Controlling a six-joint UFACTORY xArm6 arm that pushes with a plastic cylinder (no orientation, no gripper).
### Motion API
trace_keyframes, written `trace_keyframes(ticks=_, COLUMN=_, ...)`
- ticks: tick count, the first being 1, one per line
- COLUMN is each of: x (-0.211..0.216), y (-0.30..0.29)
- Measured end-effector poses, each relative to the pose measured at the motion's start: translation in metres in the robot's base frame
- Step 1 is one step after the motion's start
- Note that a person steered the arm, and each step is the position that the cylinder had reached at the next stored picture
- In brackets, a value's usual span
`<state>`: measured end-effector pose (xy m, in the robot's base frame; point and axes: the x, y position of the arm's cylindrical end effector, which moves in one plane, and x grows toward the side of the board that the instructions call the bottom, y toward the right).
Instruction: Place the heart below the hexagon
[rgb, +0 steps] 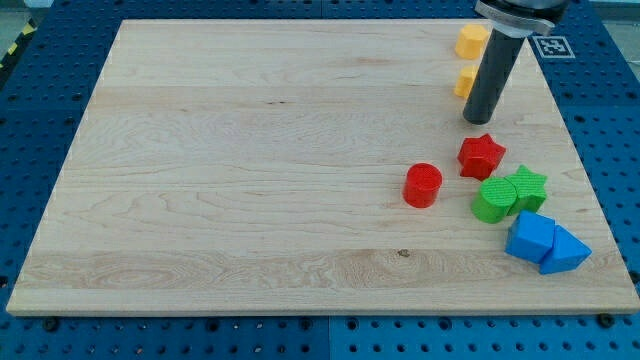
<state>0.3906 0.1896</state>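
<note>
**Our rod stands at the board's upper right, among the yellow blocks**

We come down into the view from the top right corner as a dark, thick rod, nearly upright and leaning slightly toward the view's left as it descends. My tip (478, 119) rests on the wooden board (250, 150) near its right edge. We carry no pincer at all, only this rod, so there is nothing to spread or press together.

Two yellow blocks sit by us. The upper yellow block (472, 40) lies near the board's top edge, just left of the rod; it looks many-sided, perhaps the hexagon, though we cannot tell for sure. The lower yellow block (465, 81) is partly hidden behind the rod, so only its left part shows and we cannot make out its shape; it may be the heart. It lies below the upper one, and the two are apart.

Just below my tip, with a small gap, is the red star (481, 155). To its lower left stands the red cylinder (423, 185), on its own. Below the star, a green cylinder (493, 200) and a green star (526, 187) touch each other. Under those, near the board's lower right corner, a blue cube (530, 236) and a blue triangular block (565, 250) lie pressed together.

The board rests on a blue pegboard table (40, 100).
</note>
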Motion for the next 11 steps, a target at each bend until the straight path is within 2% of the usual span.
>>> trace_keyframes(ticks=1, x=-0.001, y=-0.005)
trace_keyframes(ticks=2, x=-0.024, y=-0.005)
trace_keyframes(ticks=6, x=-0.069, y=-0.003)
trace_keyframes(ticks=9, x=-0.075, y=-0.002)
trace_keyframes(ticks=10, x=-0.056, y=-0.062)
trace_keyframes(ticks=11, x=-0.006, y=-0.13)
